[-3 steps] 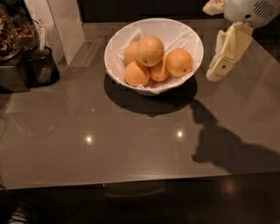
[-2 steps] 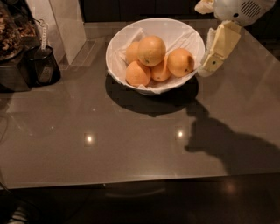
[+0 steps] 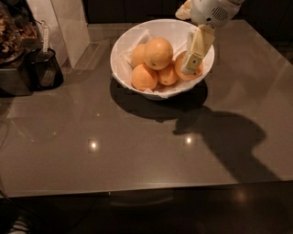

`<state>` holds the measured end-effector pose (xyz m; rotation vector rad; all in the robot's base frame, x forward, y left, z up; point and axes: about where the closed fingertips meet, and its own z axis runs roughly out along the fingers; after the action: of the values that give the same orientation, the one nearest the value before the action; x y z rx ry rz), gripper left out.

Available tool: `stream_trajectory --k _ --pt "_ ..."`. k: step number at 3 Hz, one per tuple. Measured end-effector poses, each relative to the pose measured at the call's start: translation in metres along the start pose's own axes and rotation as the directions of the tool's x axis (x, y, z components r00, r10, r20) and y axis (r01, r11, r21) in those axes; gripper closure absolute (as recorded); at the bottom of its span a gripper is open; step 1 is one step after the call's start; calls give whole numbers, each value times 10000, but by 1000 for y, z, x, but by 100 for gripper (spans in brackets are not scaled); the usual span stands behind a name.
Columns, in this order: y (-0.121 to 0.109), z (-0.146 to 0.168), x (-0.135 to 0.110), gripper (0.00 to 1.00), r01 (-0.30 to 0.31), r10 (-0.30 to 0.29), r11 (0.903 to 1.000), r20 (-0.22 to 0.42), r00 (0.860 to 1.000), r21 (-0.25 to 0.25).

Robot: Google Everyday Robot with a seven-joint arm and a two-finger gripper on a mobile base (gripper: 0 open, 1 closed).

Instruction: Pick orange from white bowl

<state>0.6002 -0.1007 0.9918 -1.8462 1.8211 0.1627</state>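
Observation:
The white bowl (image 3: 118,55), lined with crinkled white paper, stands at the back middle of the grey table (image 3: 137,151). The orange (image 3: 158,52), the largest and palest fruit, lies on top of several smaller, deeper-orange fruits (image 3: 144,77). My gripper (image 3: 191,67) hangs down from the white wrist (image 3: 210,11) at the top right. It is over the right side of the bowl, in front of a smaller fruit (image 3: 179,61), to the right of the orange and apart from it.
A dark cup-like holder (image 3: 43,68) and a metal appliance (image 3: 13,55) stand at the left edge. A tall white box (image 3: 68,25) stands behind them. The arm's shadow falls on the table at the right. The table's front edge runs along the bottom.
My gripper has moved left, from outside the bowl's right rim to over the bowl's right side. The fruits and the bowl have not moved.

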Motion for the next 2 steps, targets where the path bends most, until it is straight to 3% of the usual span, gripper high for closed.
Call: stream_trajectory --k 2 --pt "-8 10 0 0 -150 149 9999 183 9997 56"
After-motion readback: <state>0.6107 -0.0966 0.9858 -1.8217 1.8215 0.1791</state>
